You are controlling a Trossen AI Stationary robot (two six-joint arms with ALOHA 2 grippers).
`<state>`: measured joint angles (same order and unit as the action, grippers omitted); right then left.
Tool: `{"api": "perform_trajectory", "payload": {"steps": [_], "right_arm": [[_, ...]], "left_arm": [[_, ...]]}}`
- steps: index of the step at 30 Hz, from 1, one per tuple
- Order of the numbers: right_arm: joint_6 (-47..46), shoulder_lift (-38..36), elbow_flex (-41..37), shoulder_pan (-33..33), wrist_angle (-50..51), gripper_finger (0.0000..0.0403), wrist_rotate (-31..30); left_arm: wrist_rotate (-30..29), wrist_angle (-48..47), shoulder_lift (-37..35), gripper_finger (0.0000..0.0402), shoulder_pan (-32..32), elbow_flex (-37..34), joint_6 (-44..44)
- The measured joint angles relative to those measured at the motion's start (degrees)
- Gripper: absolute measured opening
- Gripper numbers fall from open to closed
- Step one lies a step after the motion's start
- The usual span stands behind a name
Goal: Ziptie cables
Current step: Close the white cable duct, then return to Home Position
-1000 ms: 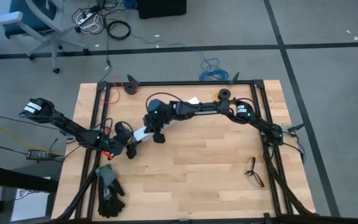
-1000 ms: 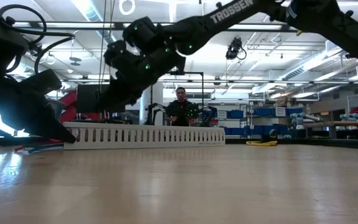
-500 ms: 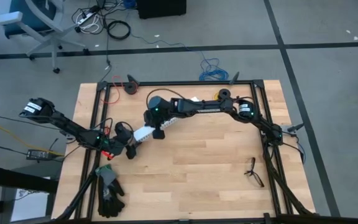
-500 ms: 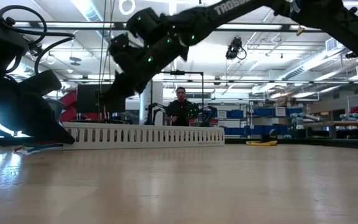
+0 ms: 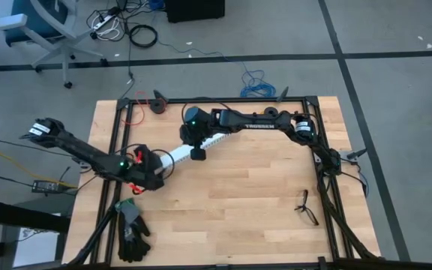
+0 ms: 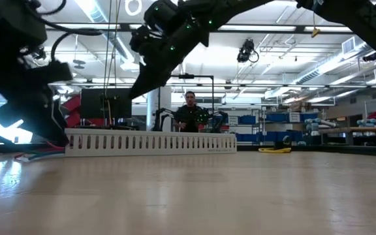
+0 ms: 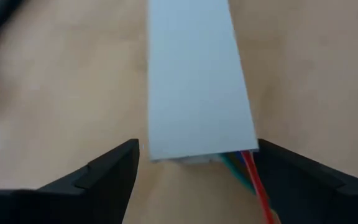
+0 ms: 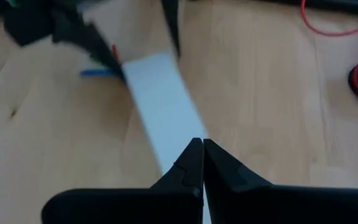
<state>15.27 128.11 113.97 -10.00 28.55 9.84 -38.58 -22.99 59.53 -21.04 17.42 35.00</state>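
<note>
You're looking at an early stage: nothing is zip-tied yet, as far as these views show. The cables (image 7: 252,176) are lying inside the white channel (image 5: 188,151), with only red, green and blue ends poking out at its left end. In the low view they're showing on the wooden table (image 5: 261,195) just left of the channel. No ziptie is visible in any view, so I can't tell where it is. Finding it, looping it and cinching it are all still to do, by my read.

Left gripper (image 7: 194,165): jaws are standing wide, straddling the channel's left end, holding nothing. The fingers (image 7: 98,174) are sitting either side of that end; can't tell if they're touching it.

Right gripper (image 8: 202,163): jaws are fully shut, pads pressed together with nothing between them, hovering over the channel's middle. In the low view it's hanging above the channel, not touching it.

Black gloves (image 5: 132,232) are sitting at the near left corner.
</note>
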Motion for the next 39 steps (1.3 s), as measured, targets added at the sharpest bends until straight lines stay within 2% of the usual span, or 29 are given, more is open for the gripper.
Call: {"api": "perform_trajectory", "payload": {"steps": [4,7,11,15,21,25,31,36,39], "right_arm": [[-0.17,0.00,0.02,0.02,3.30,0.0000,-0.01],[-0.20,0.00,0.02,0.10,6.11,0.0000,0.01],[-1.15,0.00,0.01,0.13,10.15,0.0000,0.01],[-1.27,0.00,0.00,0.24,11.00,0.0000,0.05],[-3.18,-1.31,-1.80,0.86,9.00,0.0000,0.19],[-5.70,-9.09,-12.66,1.34,-0.30,0.0000,-2.11],[-11.98,-24.63,-38.77,1.27,-17.16,0.0000,-6.88],[-17.74,-35.31,-58.58,1.48,-30.01,0.0000,-9.94],[-20.00,-40.69,-67.83,2.12,-35.69,0.0000,-10.29]], "left_arm": [[-3.93,-16.56,-0.14,0.0324,0.00,7.73,1.28],[-5.40,-22.75,-0.64,0.0324,0.00,11.67,2.40],[-5.58,-22.88,-2.91,0.0324,-0.13,13.32,3.82],[-9.41,-17.80,-6.54,0.0324,-0.11,13.20,5.96],[-9.79,-9.78,-11.00,0.0323,-0.13,11.37,1.16],[-9.82,-9.61,-12.45,0.0323,-0.13,11.23,0.11],[-13.88,-7.80,-12.72,0.0323,-0.13,11.18,-1.79],[-14.74,-0.48,-12.72,0.0323,-0.13,11.13,-7.80],[-14.83,9.07,-12.76,0.0323,-0.11,8.50,-13.03]]}}
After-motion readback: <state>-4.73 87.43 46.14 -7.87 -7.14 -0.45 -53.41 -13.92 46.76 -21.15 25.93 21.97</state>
